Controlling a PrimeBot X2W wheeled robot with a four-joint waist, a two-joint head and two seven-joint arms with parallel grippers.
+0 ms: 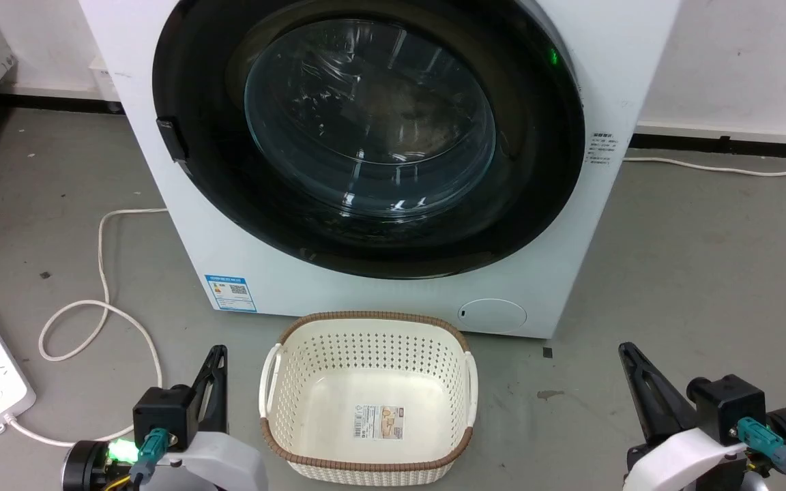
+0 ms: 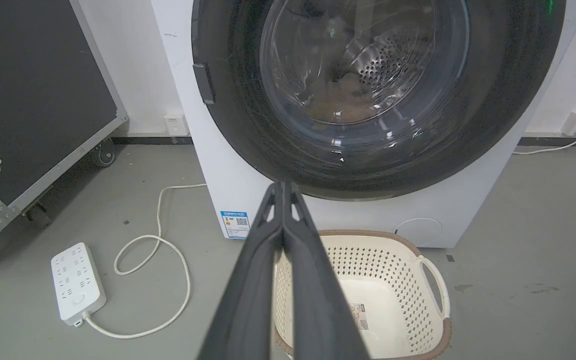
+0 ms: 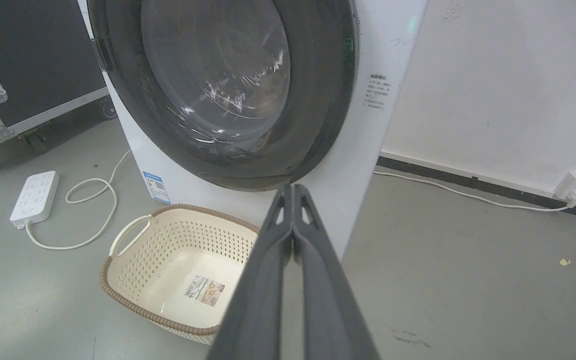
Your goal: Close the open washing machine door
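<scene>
Well ahead: washing machine door; L gripper, R gripper both pressed together.

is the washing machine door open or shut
Looks shut: the washing machine door sits flush against the white front, with no gap at its rim.

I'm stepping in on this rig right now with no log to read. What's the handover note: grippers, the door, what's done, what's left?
Left gripper: jaws shut, empty, low beside the basket.
Right gripper: jaws shut, empty, low on the basket's other side.
Washing machine door: lies flat against the white machine front; no gap seen in the right wrist view.
Done: the door looks closed.
Left: nothing evident; whether the latch caught cannot be told.
</scene>
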